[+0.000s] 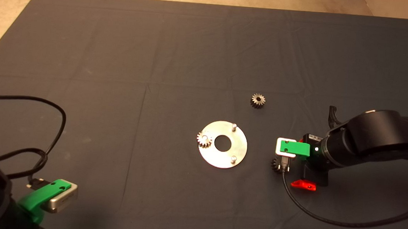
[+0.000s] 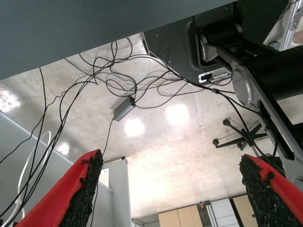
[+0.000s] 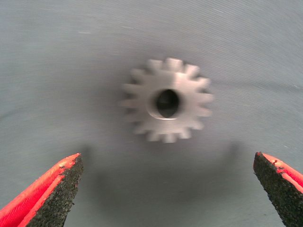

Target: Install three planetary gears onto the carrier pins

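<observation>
The shiny round carrier disc (image 1: pixel 240 145) lies at the mat's middle. One planetary gear (image 1: pixel 204 139) sits on its left pin. Two carrier pins, the far one (image 1: pixel 234 125) and the near one (image 1: pixel 234 159), stand bare. A second gear (image 1: pixel 258 100) lies loose on the mat beyond the disc. A third gear (image 1: pixel 275 165) lies flat to the disc's right, partly hidden under my right gripper (image 1: pixel 295 163). In the right wrist view this gear (image 3: pixel 166 100) lies untouched on the mat, beyond my right gripper's (image 3: pixel 165 189) wide-open fingers (image 3: pixel 52 194). My left gripper (image 1: pixel 48 193) is parked at the lower left, open and empty (image 2: pixel 170 198).
A black cable (image 1: pixel 48 119) loops over the mat at the left, near the parked arm. The right arm's cable (image 1: pixel 325 215) trails across the mat at the lower right. The left wrist view shows the floor with cables and a chair base (image 2: pixel 236 137).
</observation>
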Controlling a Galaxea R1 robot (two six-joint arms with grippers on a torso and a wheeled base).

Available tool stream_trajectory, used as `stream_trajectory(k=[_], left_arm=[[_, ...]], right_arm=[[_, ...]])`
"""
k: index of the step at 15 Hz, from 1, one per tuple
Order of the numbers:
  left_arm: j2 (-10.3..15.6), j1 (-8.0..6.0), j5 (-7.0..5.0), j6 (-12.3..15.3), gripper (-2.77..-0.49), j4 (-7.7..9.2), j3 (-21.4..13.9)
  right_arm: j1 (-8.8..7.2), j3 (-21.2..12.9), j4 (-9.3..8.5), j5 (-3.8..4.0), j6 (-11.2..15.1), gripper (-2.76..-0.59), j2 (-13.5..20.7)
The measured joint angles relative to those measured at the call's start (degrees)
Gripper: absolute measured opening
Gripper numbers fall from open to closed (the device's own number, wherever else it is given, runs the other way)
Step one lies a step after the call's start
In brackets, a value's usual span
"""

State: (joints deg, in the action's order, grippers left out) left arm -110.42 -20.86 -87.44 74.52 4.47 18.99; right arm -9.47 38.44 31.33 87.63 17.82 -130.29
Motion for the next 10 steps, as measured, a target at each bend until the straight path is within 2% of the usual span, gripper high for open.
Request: stream_trajectory(k=[2, 4, 6, 8, 10], left_arm=[[0.12, 0.02, 0.01, -0.02, -1.22, 0.21, 0.0], [0.12, 0.02, 0.01, -0.05, -1.22, 0.23, 0.0], [0.12, 0.02, 0.01, -0.05, -1.22, 0.26, 0.0], [0.15, 0.02, 0.01, -0.05, -1.22, 0.26, 0.0], [0.17, 0.02, 0.01, -0.05, -1.22, 0.29, 0.0]], right_arm=[[0.89, -1.29, 0.83, -0.13, 0.0, -0.7, -0.02], [1.65, -1.7, 1.48, -0.12, 0.0, -0.82, -0.02], [1.9, -1.79, 1.94, -0.15, 0.0, -0.82, -0.05], [2.13, -1.54, 2.29, -0.11, 0.0, -0.97, -0.33], [2.82, -0.22, 2.44, -0.12, 0.01, -0.98, -0.66]])
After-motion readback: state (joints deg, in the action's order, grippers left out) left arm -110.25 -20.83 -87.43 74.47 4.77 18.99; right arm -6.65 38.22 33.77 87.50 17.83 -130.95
